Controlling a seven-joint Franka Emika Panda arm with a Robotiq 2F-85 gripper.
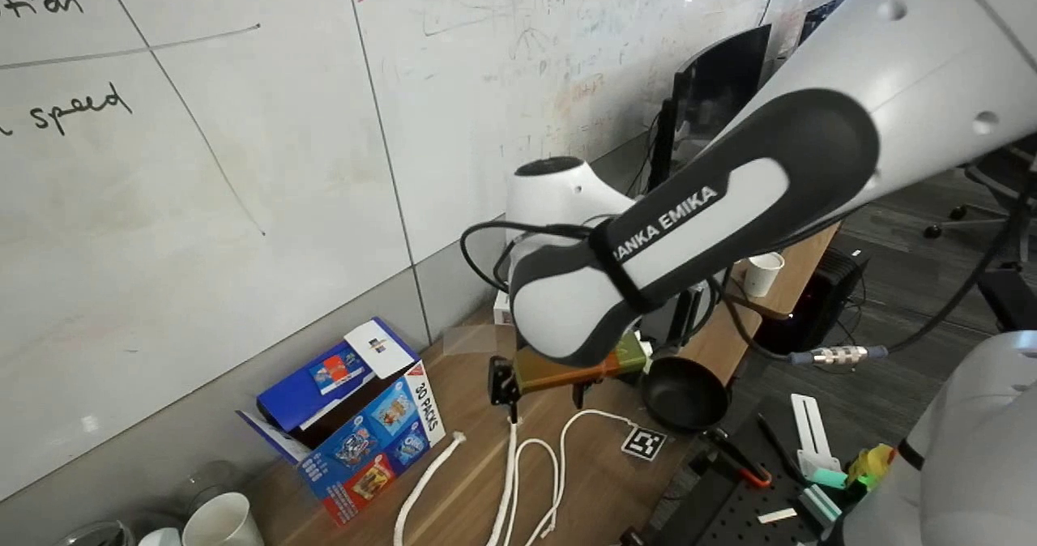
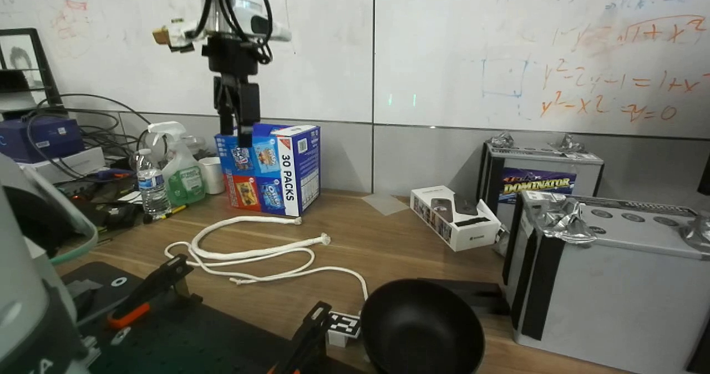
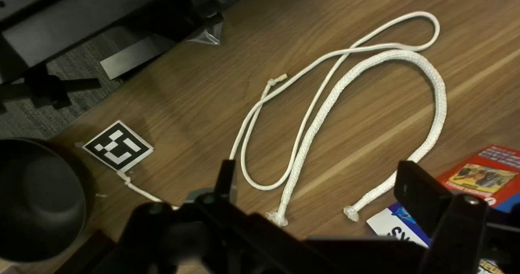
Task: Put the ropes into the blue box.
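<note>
Two white ropes lie on the wooden table. The thick rope point(image 3: 440, 99) curves in a loop with both ends toward me; it also shows in both exterior views point(image 1: 421, 487) point(image 2: 260, 218). The thin rope point(image 3: 264, 188) winds beside it and runs toward the marker tag; it shows in both exterior views point(image 1: 561, 457) point(image 2: 338, 269). The blue box point(image 1: 364, 449) stands against the wall with its top flaps open; it also shows in an exterior view point(image 2: 266, 163) and partly in the wrist view point(image 3: 483, 176). My gripper point(image 3: 316, 166) is open and empty above the ropes point(image 1: 544, 411) point(image 2: 236, 135).
A black pan point(image 2: 421, 324) point(image 3: 40, 201) stands near the marker tag point(image 3: 118, 146). A white phone box point(image 2: 455, 218) and grey batteries point(image 2: 599, 274) stand farther along. A spray bottle point(image 2: 183, 174), water bottle point(image 2: 152, 185) and mug point(image 2: 212, 175) stand beside the blue box. Clamps point(image 2: 155, 285) edge the table.
</note>
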